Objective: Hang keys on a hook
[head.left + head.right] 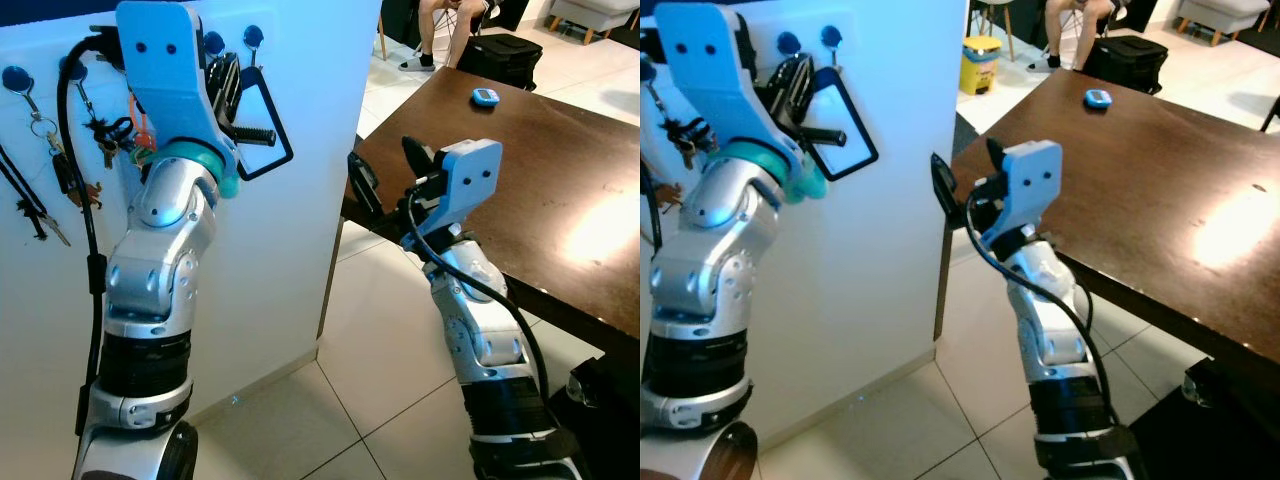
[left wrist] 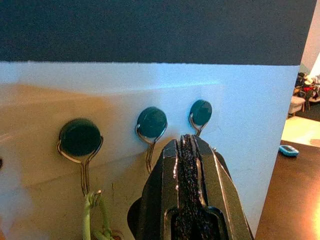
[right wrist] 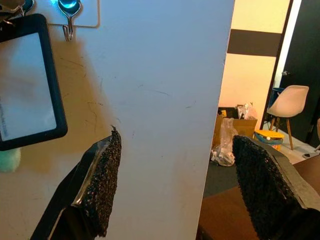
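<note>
I am raising my left tool (image 2: 192, 165), fingers pressed together, to the hooks (image 2: 151, 125) for hanging, while my right tool (image 3: 175, 185) is waiting wide open.

Bright and evenly lit indoors, with a cool blue cast over the white wall (image 1: 300, 150). Strong glare patch on the dark table (image 1: 600, 230). Sharp throughout the head views; slightly soft and warm-tinted close to the fingers (image 2: 192, 200).
</note>
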Controlling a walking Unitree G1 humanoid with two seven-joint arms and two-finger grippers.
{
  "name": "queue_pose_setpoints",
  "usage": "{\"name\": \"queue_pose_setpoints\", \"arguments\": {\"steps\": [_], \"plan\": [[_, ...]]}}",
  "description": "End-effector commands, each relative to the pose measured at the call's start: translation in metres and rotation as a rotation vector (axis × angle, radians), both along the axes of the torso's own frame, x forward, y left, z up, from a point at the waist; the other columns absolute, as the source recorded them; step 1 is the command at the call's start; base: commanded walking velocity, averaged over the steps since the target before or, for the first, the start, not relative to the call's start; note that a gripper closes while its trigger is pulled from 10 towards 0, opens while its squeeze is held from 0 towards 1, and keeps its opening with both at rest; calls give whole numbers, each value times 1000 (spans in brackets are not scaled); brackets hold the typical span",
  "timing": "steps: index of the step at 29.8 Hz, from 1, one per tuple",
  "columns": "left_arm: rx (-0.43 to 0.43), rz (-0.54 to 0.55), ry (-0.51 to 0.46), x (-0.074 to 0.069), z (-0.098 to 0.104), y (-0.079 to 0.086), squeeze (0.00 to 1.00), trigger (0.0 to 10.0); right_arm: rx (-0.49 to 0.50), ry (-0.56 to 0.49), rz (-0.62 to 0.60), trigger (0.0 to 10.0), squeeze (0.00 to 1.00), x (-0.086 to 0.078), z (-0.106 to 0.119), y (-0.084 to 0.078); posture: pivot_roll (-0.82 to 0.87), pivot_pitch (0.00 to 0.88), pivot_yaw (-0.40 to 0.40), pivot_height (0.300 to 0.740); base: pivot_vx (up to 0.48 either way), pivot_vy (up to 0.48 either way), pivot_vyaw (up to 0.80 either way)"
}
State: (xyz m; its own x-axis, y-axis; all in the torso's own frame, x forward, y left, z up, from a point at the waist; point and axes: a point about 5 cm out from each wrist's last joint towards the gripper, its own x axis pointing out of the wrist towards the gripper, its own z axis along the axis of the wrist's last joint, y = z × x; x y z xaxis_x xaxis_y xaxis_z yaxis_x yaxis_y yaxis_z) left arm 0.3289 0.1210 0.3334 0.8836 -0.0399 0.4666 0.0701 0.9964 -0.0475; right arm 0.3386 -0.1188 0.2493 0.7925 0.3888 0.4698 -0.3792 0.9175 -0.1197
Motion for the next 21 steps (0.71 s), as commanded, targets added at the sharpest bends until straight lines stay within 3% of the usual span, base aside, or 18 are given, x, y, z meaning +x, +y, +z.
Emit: {"name": "queue_pose_setpoints", "arguments": {"steps": [1, 8, 21], "plan": [[16, 14, -11, 1, 2, -1, 0, 10000, -6, 10, -2, 10000, 0, 0, -4, 0, -44, 68, 74, 740, 0, 0, 0], [19, 21, -2, 3, 1, -1, 0, 10000, -7, 10, -3, 10000, 0, -1, -4, 0, -43, 68, 75, 740, 0, 0, 0], [-22, 138, 74, 18, -4, 12, 0, 10000, -5, 6, -3, 10000, 0, -2, -4, 1, -44, 60, 78, 740, 0, 0, 0]]}}
